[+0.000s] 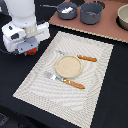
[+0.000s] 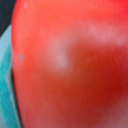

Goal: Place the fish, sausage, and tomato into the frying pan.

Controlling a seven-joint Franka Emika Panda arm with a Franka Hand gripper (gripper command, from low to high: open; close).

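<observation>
The tomato is a small red ball showing just under my gripper, on the exterior view's left beside the placemat. In the wrist view the tomato fills nearly the whole picture, very close to the camera. My fingers are not visible, so I cannot tell whether they are closed on it. The frying pan stands at the back on the brown board, its thin handle pointing to the exterior view's left. The white fish lies inside it. The sausage is not in view.
A deeper grey pot stands next to the pan, and a beige bowl at the far right edge. On the striped placemat are a beige plate, a fork and a knife with orange-brown handles.
</observation>
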